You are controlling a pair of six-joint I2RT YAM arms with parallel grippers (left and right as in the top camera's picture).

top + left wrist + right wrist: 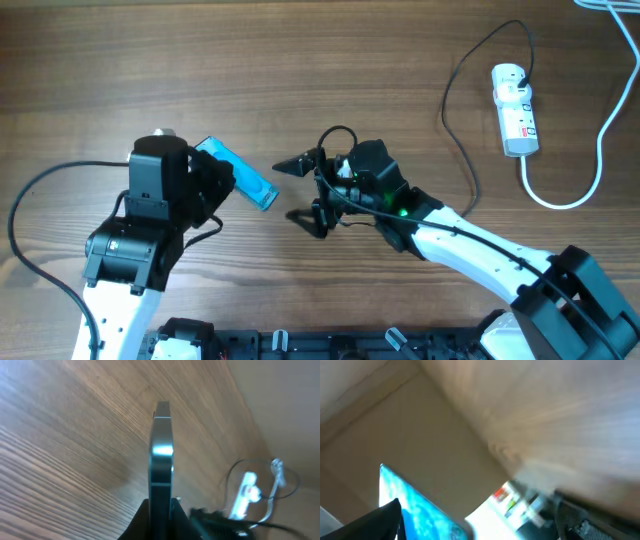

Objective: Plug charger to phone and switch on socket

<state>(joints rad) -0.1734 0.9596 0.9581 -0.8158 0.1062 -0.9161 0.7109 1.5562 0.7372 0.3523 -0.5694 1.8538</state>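
My left gripper (222, 182) is shut on the phone (248, 175), cyan-screened, held off the table and tilted. In the left wrist view the phone (161, 450) shows edge-on between the jaws (160, 517). My right gripper (297, 192) is open just right of the phone, its fingers spread wide. The blurred right wrist view shows the phone's screen (407, 497) at lower left between the open fingers (477, 512). The charger's black cable (452, 120) runs from the white socket (515, 110) at the far right down under my right arm. Its connector tip is hidden.
The socket's thick white cord (590, 150) loops along the right edge of the table. A thin black loop (338, 131) stands above my right wrist. The socket also shows small in the left wrist view (245, 492).
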